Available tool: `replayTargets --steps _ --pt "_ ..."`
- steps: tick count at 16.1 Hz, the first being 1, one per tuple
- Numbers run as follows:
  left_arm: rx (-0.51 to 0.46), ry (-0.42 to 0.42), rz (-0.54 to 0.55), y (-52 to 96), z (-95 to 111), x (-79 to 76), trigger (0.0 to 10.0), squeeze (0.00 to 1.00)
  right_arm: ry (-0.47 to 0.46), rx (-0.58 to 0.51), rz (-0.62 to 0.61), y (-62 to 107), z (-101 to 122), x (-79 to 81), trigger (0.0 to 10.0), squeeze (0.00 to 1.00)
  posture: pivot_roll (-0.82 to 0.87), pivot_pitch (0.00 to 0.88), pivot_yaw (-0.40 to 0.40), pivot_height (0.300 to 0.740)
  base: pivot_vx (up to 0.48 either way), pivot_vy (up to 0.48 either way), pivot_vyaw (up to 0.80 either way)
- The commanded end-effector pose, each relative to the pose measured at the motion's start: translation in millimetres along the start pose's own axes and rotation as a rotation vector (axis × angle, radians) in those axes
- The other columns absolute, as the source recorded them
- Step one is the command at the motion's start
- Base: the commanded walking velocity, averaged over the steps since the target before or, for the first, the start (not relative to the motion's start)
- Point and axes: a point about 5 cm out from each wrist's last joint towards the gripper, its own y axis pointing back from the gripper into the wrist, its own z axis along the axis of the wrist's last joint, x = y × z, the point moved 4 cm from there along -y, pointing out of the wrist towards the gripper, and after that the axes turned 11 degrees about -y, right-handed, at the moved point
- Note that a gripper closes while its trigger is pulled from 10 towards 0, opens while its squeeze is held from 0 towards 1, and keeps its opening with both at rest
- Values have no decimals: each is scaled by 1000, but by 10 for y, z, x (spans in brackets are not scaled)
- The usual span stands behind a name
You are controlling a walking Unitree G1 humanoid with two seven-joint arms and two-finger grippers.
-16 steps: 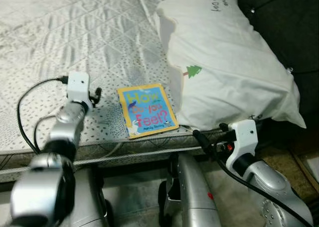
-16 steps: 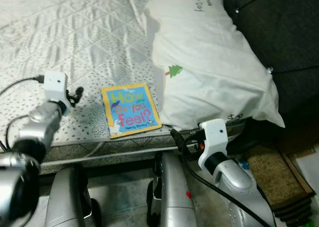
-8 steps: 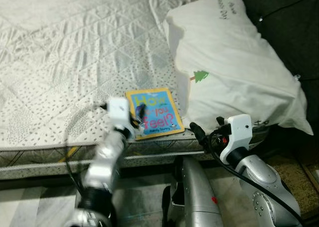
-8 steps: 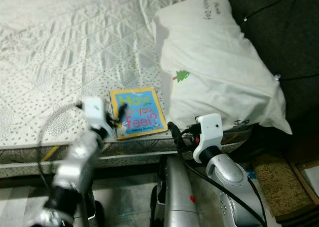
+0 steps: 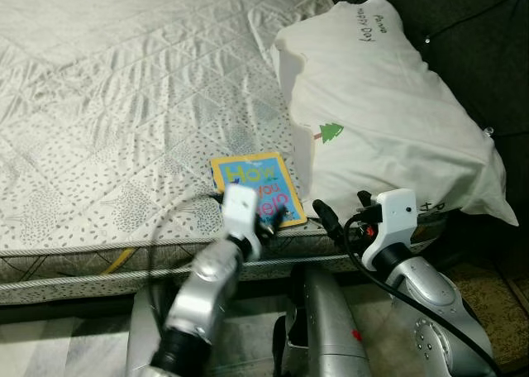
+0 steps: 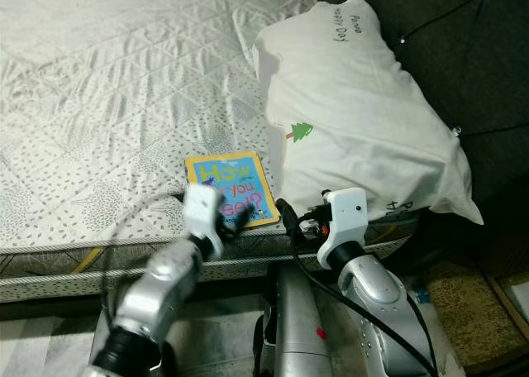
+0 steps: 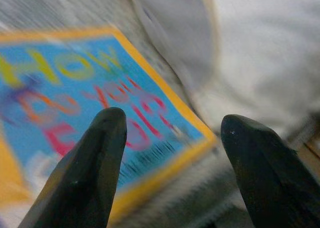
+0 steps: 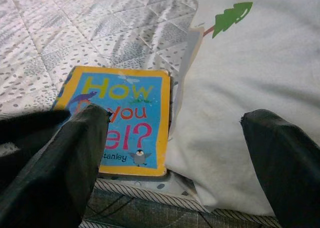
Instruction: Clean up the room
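One picture book (image 5: 254, 185) lies flat at the near edge of the mattress (image 5: 124, 104), just left of a white pillow (image 5: 388, 121). The left gripper (image 5: 273, 220) hovers over the book's near edge, fingers spread apart. The right gripper (image 5: 324, 218) waits near the pillow's near corner, fingers also spread, holding nothing.

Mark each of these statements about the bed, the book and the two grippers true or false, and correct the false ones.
1. The book lies flat on the mattress near its edge. True.
2. The left gripper is shut on the book. False: its fingers stand apart over the cover.
3. The pillow has a green tree printed on it. True.
4. The book's cover is red with a black border. False: blue with a yellow border.
5. The right gripper holds the pillow. False: it is open, holding nothing.
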Motion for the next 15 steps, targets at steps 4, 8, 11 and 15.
replayTargets --steps 4,8,11,15 --pt "55 19 9 10 -118 -123 10000 0 -5 14 23 -15 -43 41 10000 0 -92 160 -80 527 0 0 0" --pt "95 208 246 173 -273 319 10000 0 -8 14 41 -63 -42 79 10000 0 -75 159 -90 527 0 0 0" --pt "147 221 194 193 -409 250 10000 0 -10 17 55 -80 -50 110 10000 0 -71 159 -95 527 0 0 0" --pt "280 216 113 191 -593 45 10000 0 -10 17 69 -108 -46 135 10000 0 -70 152 -95 527 0 0 0"
